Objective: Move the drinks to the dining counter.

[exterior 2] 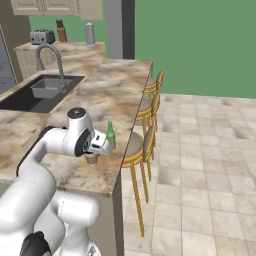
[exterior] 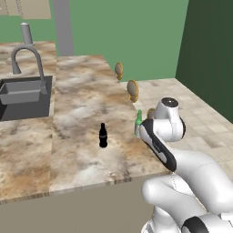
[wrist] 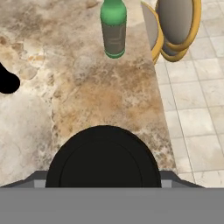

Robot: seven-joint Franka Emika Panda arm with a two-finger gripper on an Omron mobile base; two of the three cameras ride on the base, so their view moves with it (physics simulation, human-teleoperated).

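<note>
The lidded cup (wrist: 103, 157) was seen between the claw's (exterior 2: 92, 159) wide-set jaws, held above the dining counter (exterior: 86, 100) beside the green bottle (wrist: 113, 28), apparently for delivery.

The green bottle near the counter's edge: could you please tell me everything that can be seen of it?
The green bottle is slim, looks like glass, and has a bright green neck and shoulder above a duller grey-green body that may be a label. It stands upright on the marbled dining counter, close to the edge lined with round stools. Nothing appears to touch it but the counter. The black bottle stands apart from it, farther in from that edge. No cap detail can be made out.
</note>
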